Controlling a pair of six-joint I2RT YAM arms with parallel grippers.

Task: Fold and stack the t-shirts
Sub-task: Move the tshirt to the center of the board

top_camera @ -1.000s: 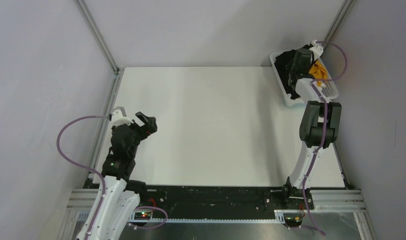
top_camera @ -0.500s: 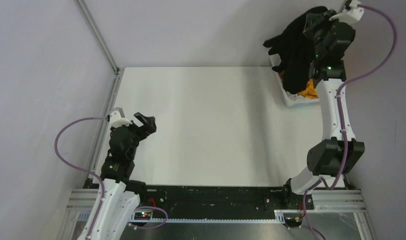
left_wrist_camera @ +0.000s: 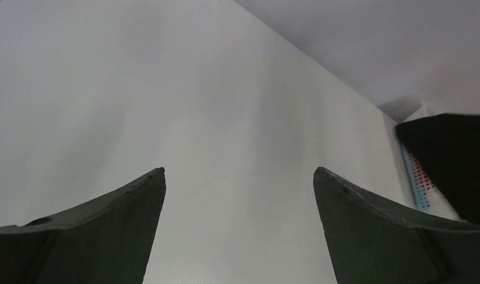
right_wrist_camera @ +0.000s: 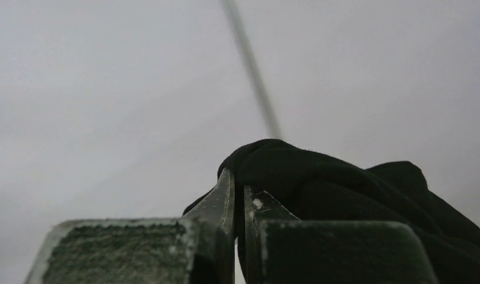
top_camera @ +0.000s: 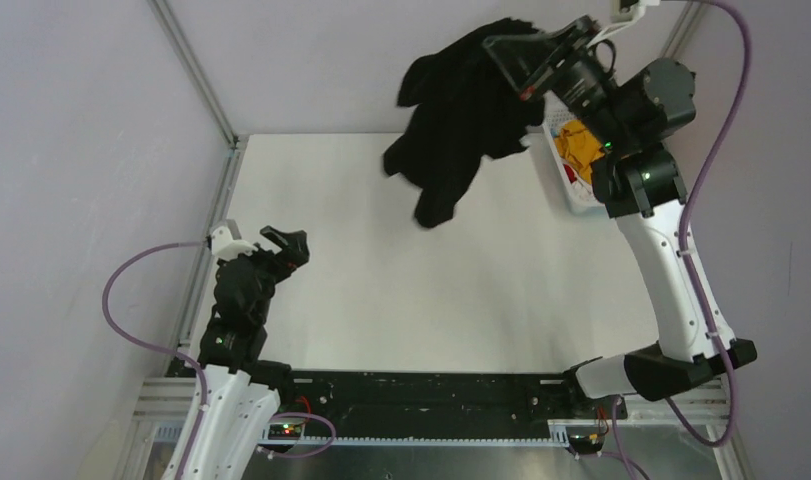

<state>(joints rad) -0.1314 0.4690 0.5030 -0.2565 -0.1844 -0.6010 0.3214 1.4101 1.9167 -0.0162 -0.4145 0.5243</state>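
My right gripper [top_camera: 516,60] is shut on the black t-shirt [top_camera: 456,115] and holds it high in the air over the table's far right part; the cloth hangs down crumpled. In the right wrist view the black t-shirt [right_wrist_camera: 344,183] is pinched between the fingers of my right gripper [right_wrist_camera: 238,189]. The mustard-yellow t-shirt [top_camera: 578,145] with a bit of red cloth [top_camera: 571,177] lies in the white basket [top_camera: 579,203] at the far right. My left gripper [top_camera: 284,243] is open and empty above the table's near left; it shows in its wrist view [left_wrist_camera: 239,177].
The white table [top_camera: 411,290] is bounded by grey walls and metal frame posts [top_camera: 196,70]. The basket stands at the table's far right corner, and part of it shows in the left wrist view [left_wrist_camera: 421,183].
My right arm has lifted the black t-shirt out of the basket and swung it up and to the left over the table, uncovering the yellow shirt. The left arm has barely moved.
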